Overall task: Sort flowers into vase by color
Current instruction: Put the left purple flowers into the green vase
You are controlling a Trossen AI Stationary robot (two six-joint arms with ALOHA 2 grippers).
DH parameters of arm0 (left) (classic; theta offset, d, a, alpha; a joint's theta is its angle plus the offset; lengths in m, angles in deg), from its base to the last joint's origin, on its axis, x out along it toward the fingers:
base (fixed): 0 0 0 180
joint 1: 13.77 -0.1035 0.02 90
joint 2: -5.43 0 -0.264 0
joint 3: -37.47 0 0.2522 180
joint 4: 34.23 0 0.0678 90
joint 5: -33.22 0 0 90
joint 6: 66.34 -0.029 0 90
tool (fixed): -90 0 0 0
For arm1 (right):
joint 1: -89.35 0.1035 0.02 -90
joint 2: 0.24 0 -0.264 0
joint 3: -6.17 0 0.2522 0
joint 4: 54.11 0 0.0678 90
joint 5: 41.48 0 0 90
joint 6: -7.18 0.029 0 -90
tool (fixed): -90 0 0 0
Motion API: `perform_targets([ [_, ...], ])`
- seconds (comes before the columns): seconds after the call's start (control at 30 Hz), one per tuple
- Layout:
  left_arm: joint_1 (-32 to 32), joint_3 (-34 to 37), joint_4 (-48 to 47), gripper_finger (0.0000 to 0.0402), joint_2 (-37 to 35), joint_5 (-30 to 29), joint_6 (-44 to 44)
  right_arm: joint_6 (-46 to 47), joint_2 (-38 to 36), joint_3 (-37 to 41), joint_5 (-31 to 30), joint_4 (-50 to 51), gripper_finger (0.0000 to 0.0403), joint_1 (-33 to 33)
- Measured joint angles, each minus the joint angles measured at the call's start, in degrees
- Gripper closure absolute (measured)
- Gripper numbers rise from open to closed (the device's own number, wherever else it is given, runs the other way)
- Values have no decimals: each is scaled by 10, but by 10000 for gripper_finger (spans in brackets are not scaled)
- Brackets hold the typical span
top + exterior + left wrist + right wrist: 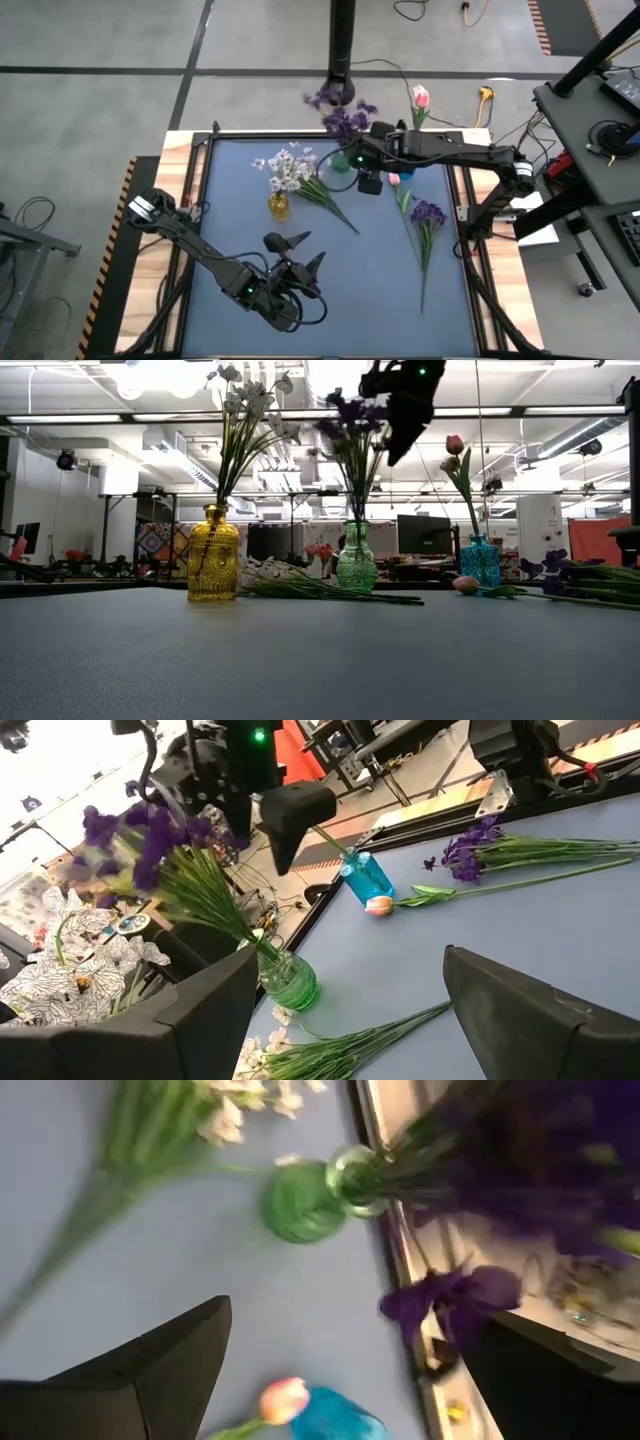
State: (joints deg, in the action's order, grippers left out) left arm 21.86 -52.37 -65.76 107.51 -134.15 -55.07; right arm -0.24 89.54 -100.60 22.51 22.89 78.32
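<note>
A yellow vase [279, 206] holds white sprays [286, 168]. A green vase [342, 162] holds purple flowers [343, 112]. A blue vase [480, 562] holds a pink tulip [420, 96]. One white sprig [328, 202], one pink tulip [396, 181] and one purple flower [428, 213] lie flat on the blue mat. My right gripper [362, 165] is open and empty, high above the green vase beside the purple blossoms [450, 1295]. My left gripper [300, 252] is open and empty, above the mat's near middle.
The blue mat [240, 220] has a raised dark frame and wooden borders [180, 170]. A black post [342, 40] stands beyond the far edge. There is free mat at the left and along the near edge. Cables and a stand [600, 130] are off to the right.
</note>
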Motion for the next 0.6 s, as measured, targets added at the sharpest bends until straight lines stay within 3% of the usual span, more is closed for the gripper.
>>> perform_targets([
  [0.23,-26,5,63,102,9,85,-26,-3,-5,0,35,-14,35,3],
  [0.4,-61,8,146,102,31,35,-143,-50,-2,1,37,-23,35,3],
  [0.6,-101,8,183,102,31,64,-155,-126,-2,4,42,-67,35,3],
])
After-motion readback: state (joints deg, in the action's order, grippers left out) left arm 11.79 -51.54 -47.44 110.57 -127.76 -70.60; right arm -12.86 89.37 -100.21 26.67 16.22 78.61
